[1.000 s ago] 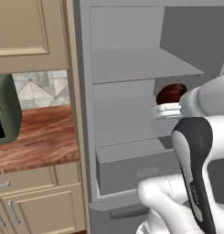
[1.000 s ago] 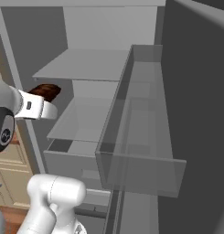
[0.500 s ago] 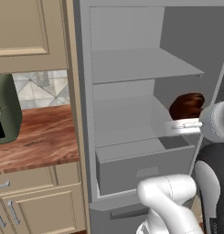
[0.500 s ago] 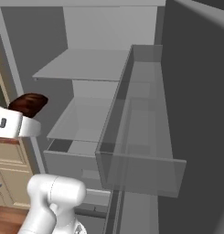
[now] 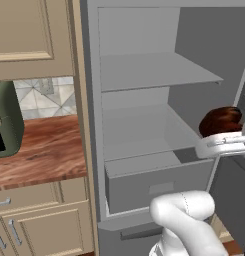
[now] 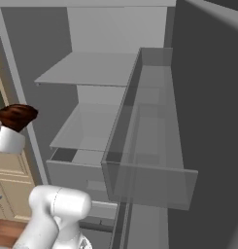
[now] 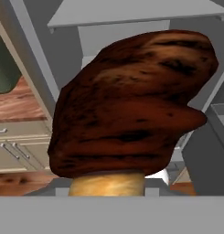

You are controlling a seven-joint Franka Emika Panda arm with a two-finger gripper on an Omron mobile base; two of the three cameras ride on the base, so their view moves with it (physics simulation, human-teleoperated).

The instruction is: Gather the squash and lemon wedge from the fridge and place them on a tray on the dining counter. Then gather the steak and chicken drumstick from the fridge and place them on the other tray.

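The hand [image 5: 225, 142] is gripping a chicken drumstick [image 7: 131, 103], held out in front of the open fridge [image 5: 159, 70] and clear of its shelves. In the hand view the drumstick is close up: a dark, reddish-brown roasted piece with charred streaks, its pale golden bone end pointing down toward the hand. The fingertips themselves show on either side of the bone end.

In the left base view the drumstick [image 5: 220, 121] sits above the white hand at the right edge, level with the fridge's middle shelf [image 5: 139, 130]. Above it is the upper shelf [image 5: 154, 70], and below is a grey drawer [image 5: 159, 182]. In the right base view the drumstick [image 6: 16, 116] is at the far left edge, and the fridge door [image 6: 208, 121] stands swung open on the right with a translucent door bin [image 6: 149, 170] mounted on it.

Left of the fridge are a wood-grain counter [image 5: 41, 150] carrying a dark green appliance [image 5: 5, 122], a patterned tile backsplash [image 5: 41, 97], and beige panelled cabinets [image 5: 31, 40].
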